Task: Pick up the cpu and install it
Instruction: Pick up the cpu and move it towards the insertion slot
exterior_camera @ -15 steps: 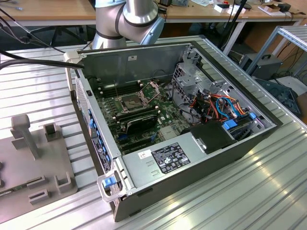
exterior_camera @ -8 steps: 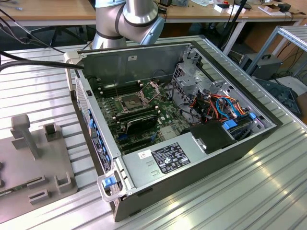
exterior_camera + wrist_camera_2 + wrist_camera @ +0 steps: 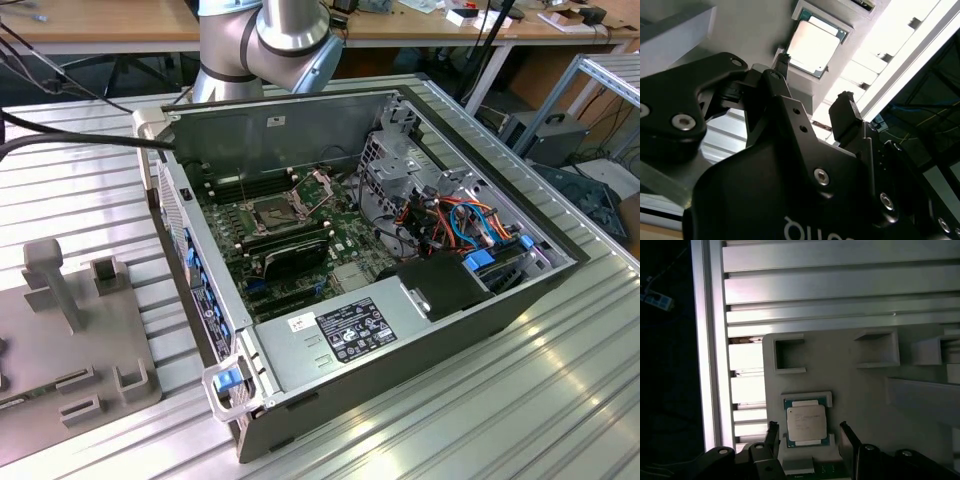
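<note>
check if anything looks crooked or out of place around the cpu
Nothing stands out. The cpu lies flat and square in its recess on the gray holder. The gripper hangs over it with its fingers open, one on each side, not closed on the chip.

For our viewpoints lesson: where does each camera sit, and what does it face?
Exterior view: off the arm, looking down into the open computer case; arm joints show.
First wrist view: on the arm, facing the CPU in its fixture; open jaws show.
Second wrist view: on the arm, along the gripper toward the CPU.
Both wrist views share CPU and jaws.
</note>
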`<state>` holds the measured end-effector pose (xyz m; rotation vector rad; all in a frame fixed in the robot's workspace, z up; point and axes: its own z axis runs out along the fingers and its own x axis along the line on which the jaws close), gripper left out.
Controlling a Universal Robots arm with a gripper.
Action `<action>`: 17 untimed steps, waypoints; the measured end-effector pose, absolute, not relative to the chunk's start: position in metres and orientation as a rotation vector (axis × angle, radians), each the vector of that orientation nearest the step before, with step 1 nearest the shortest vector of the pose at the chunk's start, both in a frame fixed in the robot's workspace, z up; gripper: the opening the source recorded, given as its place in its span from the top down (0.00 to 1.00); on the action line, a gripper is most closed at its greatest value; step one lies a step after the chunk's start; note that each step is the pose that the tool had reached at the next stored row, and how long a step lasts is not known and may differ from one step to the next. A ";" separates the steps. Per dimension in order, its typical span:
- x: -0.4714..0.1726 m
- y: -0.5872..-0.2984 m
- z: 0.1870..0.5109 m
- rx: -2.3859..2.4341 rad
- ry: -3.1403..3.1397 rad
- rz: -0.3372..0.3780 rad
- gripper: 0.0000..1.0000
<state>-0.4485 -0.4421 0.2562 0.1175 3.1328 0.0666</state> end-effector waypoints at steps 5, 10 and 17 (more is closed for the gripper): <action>-0.449 -0.442 0.248 0.118 3.133 0.067 0.40; -0.449 -0.442 0.239 0.118 3.133 0.067 0.40; -0.449 -0.442 0.233 0.118 3.133 0.067 0.40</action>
